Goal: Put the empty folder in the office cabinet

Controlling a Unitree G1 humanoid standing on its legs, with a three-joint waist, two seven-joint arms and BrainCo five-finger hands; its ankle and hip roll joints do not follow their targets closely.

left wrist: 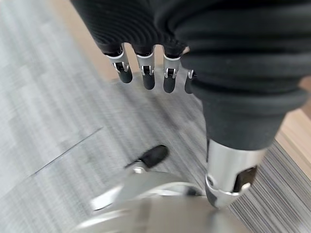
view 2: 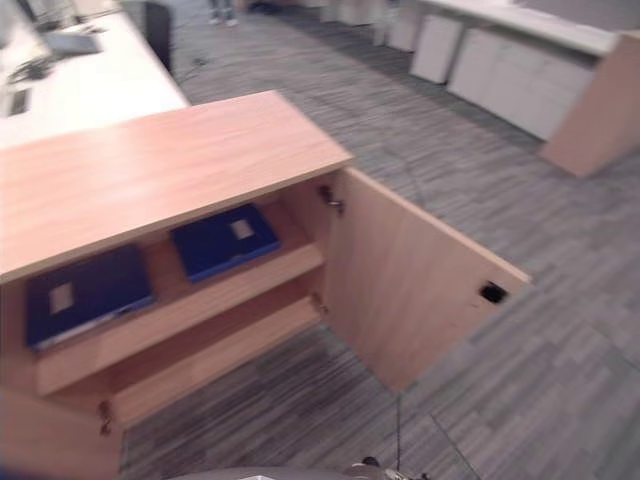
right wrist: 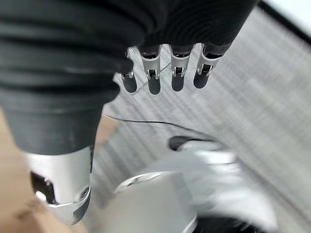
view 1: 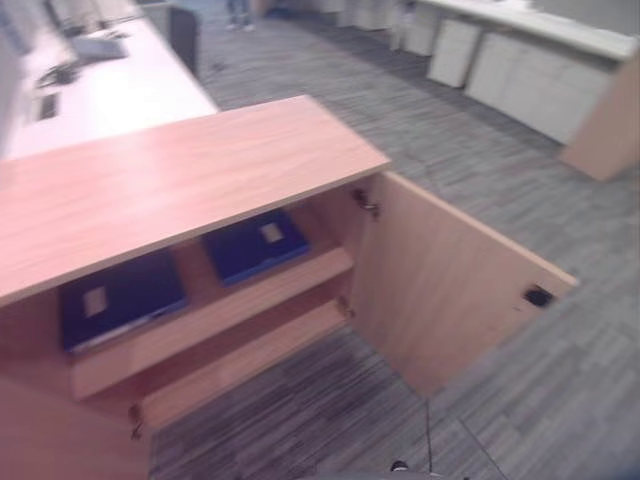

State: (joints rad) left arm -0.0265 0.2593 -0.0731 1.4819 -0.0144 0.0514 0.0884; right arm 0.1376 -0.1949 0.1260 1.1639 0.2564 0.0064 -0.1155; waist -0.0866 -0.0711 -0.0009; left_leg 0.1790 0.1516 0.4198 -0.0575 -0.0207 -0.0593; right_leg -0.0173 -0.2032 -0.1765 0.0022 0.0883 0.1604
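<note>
Left hand point(left wrist: 146, 73) and right hand point(right wrist: 165, 73) hang over grey carpet point(view 1: 480, 200), fingers relaxed, holding nothing. Cabinet point(view 1: 180, 170) door point(view 1: 440, 280) stands wide. Two blue folders point(view 1: 255, 243) lie flat on the upper shelf point(view 1: 215, 318), long axes running inward.

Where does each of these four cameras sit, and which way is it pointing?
Left eye view: on the head, looking down at the open cabinet, two blue folders on its shelf.
Right eye view: beside it, same cabinet, folders and open door.
Left wrist view: on the left arm, looking along the left hand, fingers straight, at grey carpet.
Right wrist view: likewise along the right hand, fingers straight.
</note>
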